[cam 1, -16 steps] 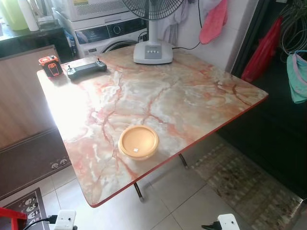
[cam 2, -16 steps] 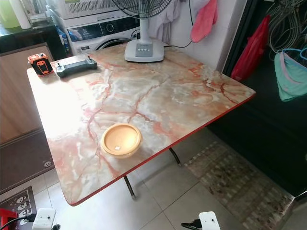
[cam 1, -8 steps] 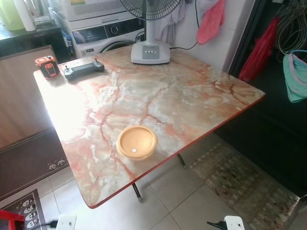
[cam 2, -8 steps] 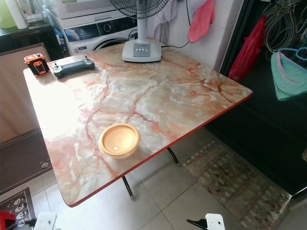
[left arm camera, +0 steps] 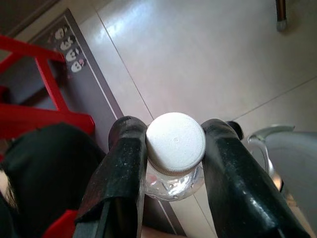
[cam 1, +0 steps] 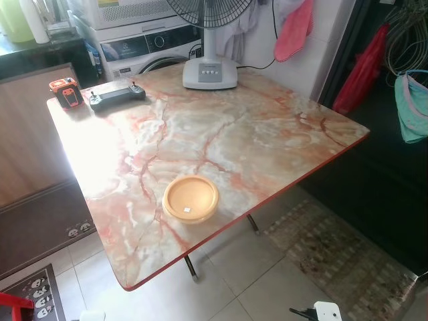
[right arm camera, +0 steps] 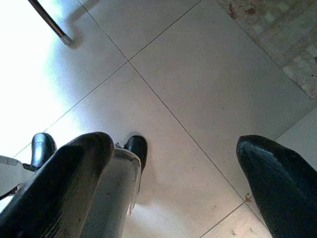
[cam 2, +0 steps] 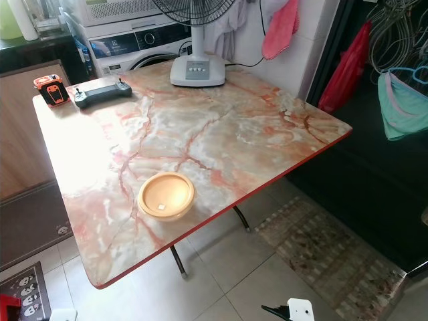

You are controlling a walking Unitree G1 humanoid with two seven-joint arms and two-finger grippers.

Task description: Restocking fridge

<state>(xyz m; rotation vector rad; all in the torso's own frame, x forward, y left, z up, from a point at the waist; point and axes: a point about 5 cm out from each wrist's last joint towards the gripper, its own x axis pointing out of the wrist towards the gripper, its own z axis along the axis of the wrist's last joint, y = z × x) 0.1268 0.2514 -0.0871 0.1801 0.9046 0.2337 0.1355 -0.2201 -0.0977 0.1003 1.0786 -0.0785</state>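
The left gripper has sunk a little — the head camera has turned a touch to the right by the marble table [cam 1: 254, 134] since a second ago, and the orange bowl [cam 1: 190, 198] near its front edge sits as before. No fridge is in sight, so the restocking looks barely begun. The left gripper [left arm camera: 173, 158] hangs low over the floor tiles, fingers pinching a clear bottle [left arm camera: 176, 144] just under its white cap. The right gripper [right arm camera: 173, 183] hangs idle — fingers spread wide, holding nothing.

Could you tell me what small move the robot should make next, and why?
Probably keep the left pincer closed while turning left and backing away from the table: it grips a capped bottle low over the floor, the right pincer hangs open, and no fridge is seen.
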